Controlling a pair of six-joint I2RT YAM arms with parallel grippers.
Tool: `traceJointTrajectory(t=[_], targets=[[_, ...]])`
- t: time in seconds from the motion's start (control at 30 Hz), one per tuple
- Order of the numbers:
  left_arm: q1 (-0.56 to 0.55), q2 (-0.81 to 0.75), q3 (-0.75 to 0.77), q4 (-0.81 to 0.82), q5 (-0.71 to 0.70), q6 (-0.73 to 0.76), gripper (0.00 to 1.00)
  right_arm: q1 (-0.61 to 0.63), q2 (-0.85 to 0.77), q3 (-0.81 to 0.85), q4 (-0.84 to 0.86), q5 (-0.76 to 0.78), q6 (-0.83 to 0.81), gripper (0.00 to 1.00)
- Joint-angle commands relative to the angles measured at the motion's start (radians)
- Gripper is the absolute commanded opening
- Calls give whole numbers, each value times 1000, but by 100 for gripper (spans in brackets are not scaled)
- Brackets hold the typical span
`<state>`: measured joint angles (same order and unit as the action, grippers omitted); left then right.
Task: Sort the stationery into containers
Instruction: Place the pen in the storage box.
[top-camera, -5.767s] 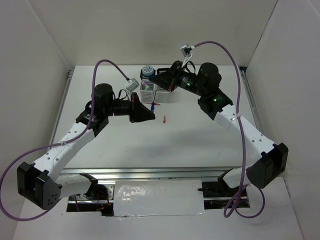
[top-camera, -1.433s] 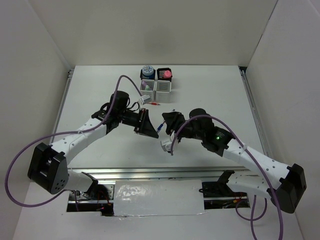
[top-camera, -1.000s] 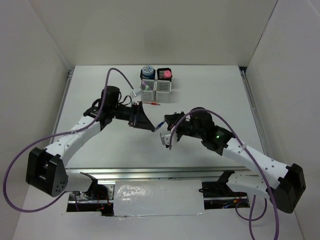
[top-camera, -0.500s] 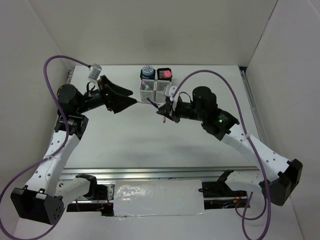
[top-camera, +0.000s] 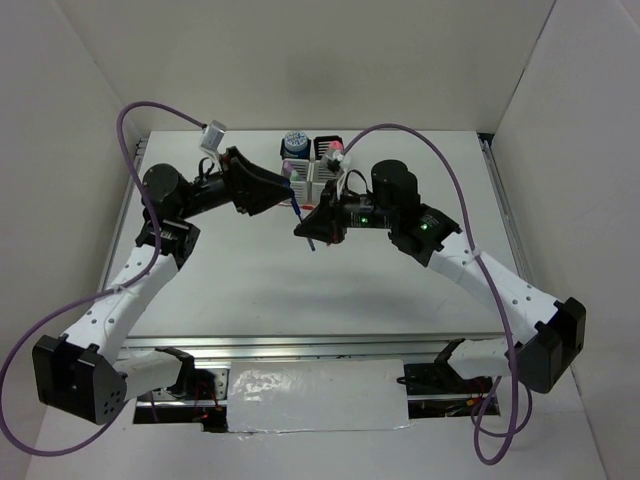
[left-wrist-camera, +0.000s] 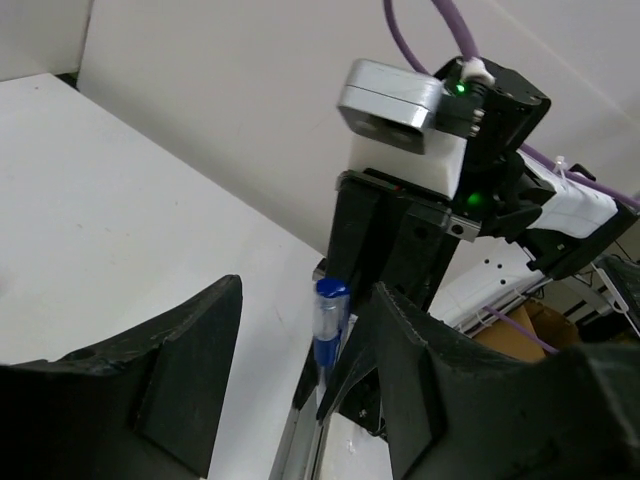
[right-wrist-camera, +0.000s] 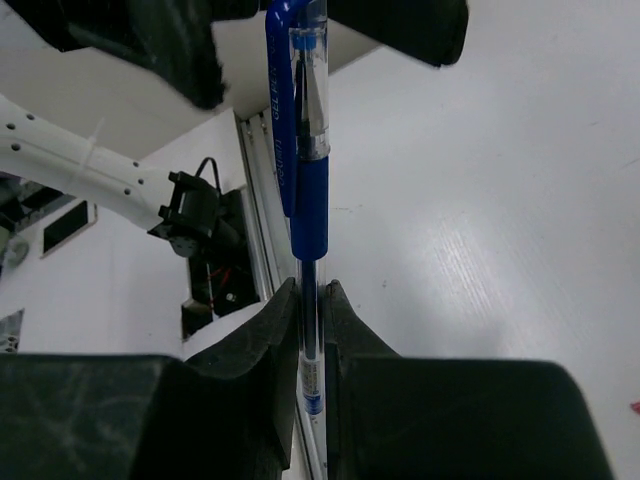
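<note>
Blue plastic marks the piece in play: the blue pen (right-wrist-camera: 308, 200) is off the counter (top-camera: 400, 290), in the air near the middle of the overhead view, just below the block of containers (top-camera: 320, 170). The right gripper (right-wrist-camera: 311, 300) is clamped on the pen's clear lower barrel, and its own camera shows both fingers pressed against it, with the grip sleeve and clip end pointing away toward the top of that frame. The left gripper (left-wrist-camera: 305, 300) faces it from the other side. Its fingers stand apart with the pen's capped end between them, and in the left wrist view a gap shows on both sides, so it has no hold yet. This looks like a hand-over between the arms, or a regrip to turn the pen before it goes into a cup. The sorting itself seems well along: the containers at the upper middle of the overhead view already hold a pink-capped tube (top-camera: 336, 150) and a blue round roll (top-camera: 294, 140). The next move probably calls for the left fingers to come together squarely on the upper barrel while the right hold stays firm. The right should let go only once the left grip is sure, since a thin, smooth pen could slip or swing. After that, the pen must be brought upright over a free cup.
</note>
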<state>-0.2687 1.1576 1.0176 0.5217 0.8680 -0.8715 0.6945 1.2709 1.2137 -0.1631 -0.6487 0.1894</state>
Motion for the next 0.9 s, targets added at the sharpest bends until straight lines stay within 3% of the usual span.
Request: traceJointTrajectory(t=[0.0, 0.1, 0.2, 0.23, 0.3, 0.33, 0.4, 0.5, 0.53, 0.57, 0.63, 0.7, 0.73, 0.8, 0.87], targets=[[-35, 13, 53, 122, 0, -20, 65, -21, 21, 72, 73, -39, 96, 0], [-49, 30, 53, 126, 15, -27, 61, -55, 38, 78, 99, -69, 163, 0], [-55, 43, 61, 107, 16, -17, 45, -61, 38, 81, 114, -85, 173, 0], [-55, 45, 62, 103, 16, -17, 33, -61, 38, 83, 112, -88, 170, 0], [-55, 56, 67, 94, 8, -12, 21, -61, 39, 83, 108, -85, 165, 1], [-55, 60, 70, 90, 5, -3, 12, -61, 38, 81, 102, -82, 165, 6], [-55, 76, 90, 71, -7, 28, 2, -70, 35, 76, 97, -86, 165, 11], [-47, 106, 114, 64, -33, 34, 0, -93, 21, 57, 91, -91, 168, 24], [-44, 117, 121, 73, -35, 28, 0, -102, 16, 53, 93, -95, 170, 14], [-43, 128, 125, 96, -35, 20, 0, -113, 15, 50, 94, -106, 170, 12], [-43, 165, 147, 113, -29, 2, 0, -141, 4, 50, 82, -98, 176, 45], [-38, 198, 170, 123, -38, -7, 0, -186, 7, 63, 45, -97, 177, 66], [-37, 211, 179, 129, -49, -4, 0, -205, 11, 72, 27, -97, 179, 89], [-27, 249, 205, 133, -75, 35, 0, -269, 13, 84, -16, -109, 171, 99], [-21, 301, 231, 142, -99, 66, 0, -318, 8, 83, -21, -126, 173, 99]])
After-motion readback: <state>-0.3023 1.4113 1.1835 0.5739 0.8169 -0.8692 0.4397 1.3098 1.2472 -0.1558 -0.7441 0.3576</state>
